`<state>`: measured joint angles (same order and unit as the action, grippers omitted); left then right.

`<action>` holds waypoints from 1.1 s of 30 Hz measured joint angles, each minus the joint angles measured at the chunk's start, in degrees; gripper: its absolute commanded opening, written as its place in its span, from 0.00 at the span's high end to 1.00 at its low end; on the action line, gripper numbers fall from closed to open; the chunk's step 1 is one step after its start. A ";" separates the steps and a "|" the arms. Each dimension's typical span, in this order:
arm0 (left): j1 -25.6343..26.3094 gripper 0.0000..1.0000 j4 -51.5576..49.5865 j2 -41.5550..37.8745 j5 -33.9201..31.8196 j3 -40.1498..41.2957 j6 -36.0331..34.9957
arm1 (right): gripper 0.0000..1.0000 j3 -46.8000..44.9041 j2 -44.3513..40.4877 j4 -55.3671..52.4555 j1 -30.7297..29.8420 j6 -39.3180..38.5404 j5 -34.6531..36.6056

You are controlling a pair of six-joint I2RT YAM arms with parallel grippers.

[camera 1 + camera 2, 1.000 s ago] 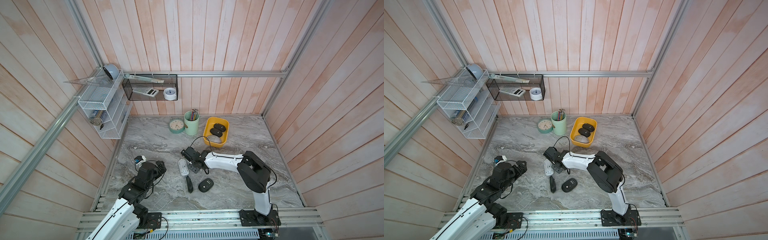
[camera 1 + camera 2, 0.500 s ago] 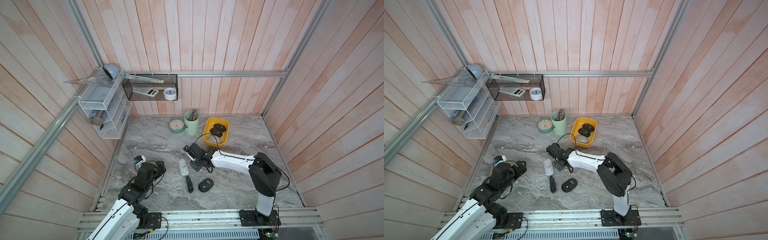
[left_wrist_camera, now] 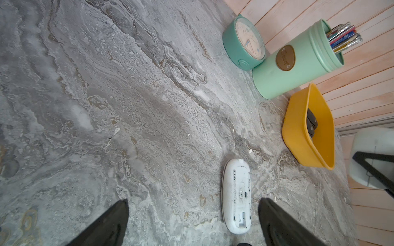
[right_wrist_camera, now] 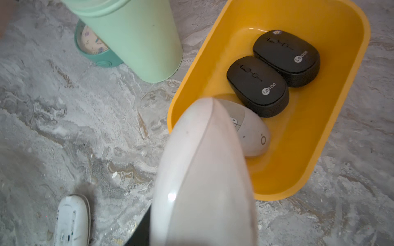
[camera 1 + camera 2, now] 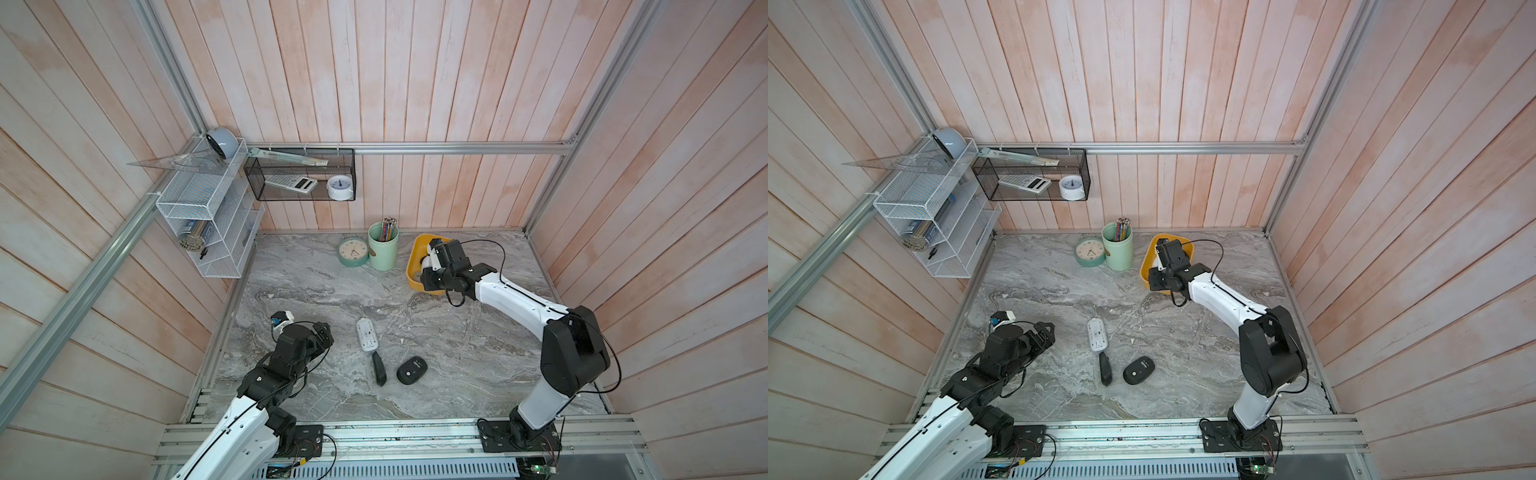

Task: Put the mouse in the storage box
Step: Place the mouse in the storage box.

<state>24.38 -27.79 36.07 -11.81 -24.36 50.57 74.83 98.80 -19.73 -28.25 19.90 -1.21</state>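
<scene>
Right wrist view: white mouse (image 4: 202,181) clamped in right gripper (image 5: 430,270), held over rim of yellow storage box (image 4: 309,149) at back edge of table (image 5: 457,332), beside green pencil cup (image 4: 138,42). Left gripper (image 3: 193,200) spread wide, near left edge.

Storage box (image 5: 410,275): set at the bench's (image 5: 316,286) back, just right of the pen cup (image 5: 383,249).
Table clock (image 5: 353,252): stood just left of the pen cup.
In the box: two mice (image 4: 258,85) laid side by side at the far end, a third mouse (image 4: 253,134) just before them.
Held mouse (image 4: 202,181): gripped by the right gripper (image 5: 430,262) above the box's near left rim.
Upturned mouse (image 5: 367,335): laid mid-bench, well before the clock.
Slim object (image 5: 379,370): placed just before the upturned mouse.
Flat mouse (image 5: 411,371): laid just right of the slim object.
</scene>
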 measured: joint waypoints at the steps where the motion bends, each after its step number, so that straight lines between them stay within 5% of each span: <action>1: -0.02 0.00 0.00 0.17 0.02 0.00 0.00 | 0.86 1.25 1.16 0.22 0.85 1.14 -0.68; 12: -0.02 0.00 0.02 -0.35 0.87 0.00 -0.39 | 0.89 14.69 16.33 6.64 9.84 13.81 -9.35; 33: 0.00 0.00 4.85 -1.31 2.67 1.29 -2.64 | 0.87 31.26 33.09 7.19 10.01 26.80 -9.18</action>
<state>24.38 -22.94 34.76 -9.15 -23.07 47.92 106.08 131.90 -12.53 -18.24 46.70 -10.39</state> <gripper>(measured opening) 0.999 0.361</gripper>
